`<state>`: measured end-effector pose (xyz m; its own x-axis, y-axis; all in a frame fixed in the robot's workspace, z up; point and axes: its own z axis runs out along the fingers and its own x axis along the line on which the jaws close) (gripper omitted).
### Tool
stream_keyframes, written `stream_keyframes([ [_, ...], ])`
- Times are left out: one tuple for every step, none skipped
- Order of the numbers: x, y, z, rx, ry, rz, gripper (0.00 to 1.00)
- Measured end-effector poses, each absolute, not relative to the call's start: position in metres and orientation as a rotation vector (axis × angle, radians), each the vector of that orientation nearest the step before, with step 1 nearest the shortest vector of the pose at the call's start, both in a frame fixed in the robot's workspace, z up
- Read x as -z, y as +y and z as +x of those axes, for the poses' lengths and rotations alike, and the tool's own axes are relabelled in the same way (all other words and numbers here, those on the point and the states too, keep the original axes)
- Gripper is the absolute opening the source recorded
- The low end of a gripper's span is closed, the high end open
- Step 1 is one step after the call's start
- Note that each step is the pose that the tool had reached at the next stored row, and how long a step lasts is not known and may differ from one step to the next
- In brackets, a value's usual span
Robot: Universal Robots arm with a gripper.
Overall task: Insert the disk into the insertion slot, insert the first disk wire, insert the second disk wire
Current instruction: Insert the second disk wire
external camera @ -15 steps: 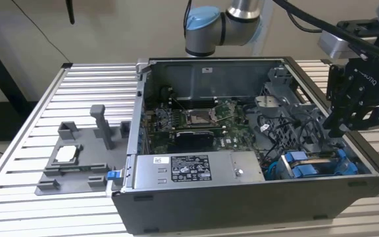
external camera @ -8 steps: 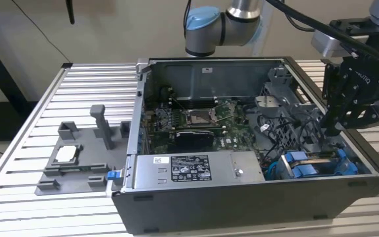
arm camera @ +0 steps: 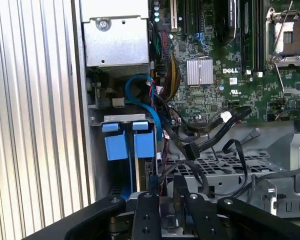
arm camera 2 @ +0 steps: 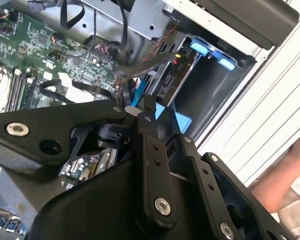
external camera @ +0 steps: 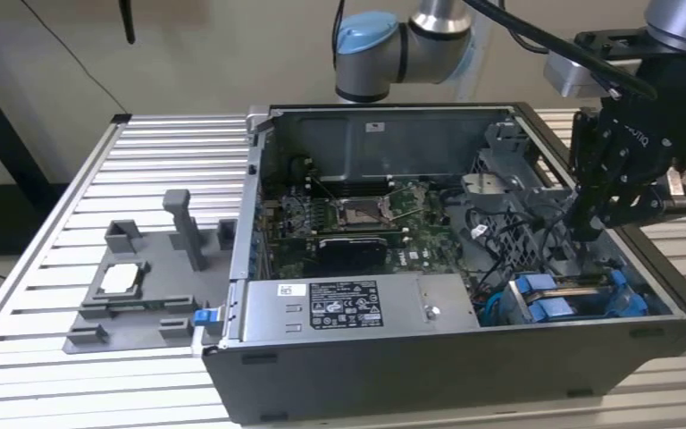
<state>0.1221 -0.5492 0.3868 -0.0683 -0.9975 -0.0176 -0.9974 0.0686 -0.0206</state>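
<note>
An open computer case (external camera: 463,375) lies on its side on the slatted table (external camera: 33,357), nearer the table's edge on the exterior view's right. The arm reaches down from above the case's right side in the exterior view; its gripper (external camera: 588,234) hangs inside the case, close to the case wall on the exterior view's right. The jaws are partly open; whether they are gripping anything I cannot tell, for the black linkage hides them in both wrist views.

The insertion slot (arm camera: 122,118) sits in the case's near corner on the exterior view's right, a grey metal bay. The disk (external camera: 548,310) is down inside it, showing the bright blue of its carrier; its silver body I cannot make out. In the first wrist view two blue carrier ends stand side by side in the bay, and the gripper is over the bay's other end, just beside them; whether it touches them I cannot tell.

A grey power supply box (external camera: 343,304) lies along the case's near wall, next to the slot on the exterior view's left; the motherboard (external camera: 355,214) covers the case floor behind it. A tangle of black cables (arm camera: 210,140) lies between the slot and the motherboard; a blue cable (arm camera: 135,92) curves down beside the bay. A grey fixture (external camera: 140,295) rests on the table near its edge on the exterior view's left, well apart from the gripper.
</note>
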Motion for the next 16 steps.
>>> stream_keyframes([
  [-0.387,-0.547,0.122,0.006,2.276,-2.125,0.27],
  [-0.387,-0.544,0.121,0.009,2.275,-2.124,0.27],
  [-0.387,-0.541,0.120,0.011,2.273,-2.123,0.27],
  [-0.387,-0.538,0.119,0.014,2.272,-2.122,0.27],
  [-0.387,-0.536,0.118,0.015,2.271,-2.121,0.27],
  [-0.387,-0.534,0.117,0.017,2.271,-2.120,0.27],
  [-0.387,-0.533,0.115,0.017,2.270,-2.120,0.27],
  [-0.387,-0.531,0.113,0.018,2.269,-2.120,0.27],
  [-0.387,-0.529,0.112,0.019,2.269,-2.120,0.27],
  [-0.387,-0.527,0.110,0.020,2.268,-2.120,0.27],
  [-0.387,-0.526,0.108,0.020,2.267,-2.122,0.27],
  [-0.387,-0.525,0.107,0.021,2.265,-2.124,0.27],
  [-0.387,-0.524,0.106,0.021,2.262,-2.128,0.27],
  [-0.387,-0.524,0.105,0.022,2.259,-2.132,0.27],
  [-0.387,-0.523,0.104,0.024,2.255,-2.138,0.27],
  [-0.386,-0.523,0.103,0.025,2.249,-2.145,0.27],
])
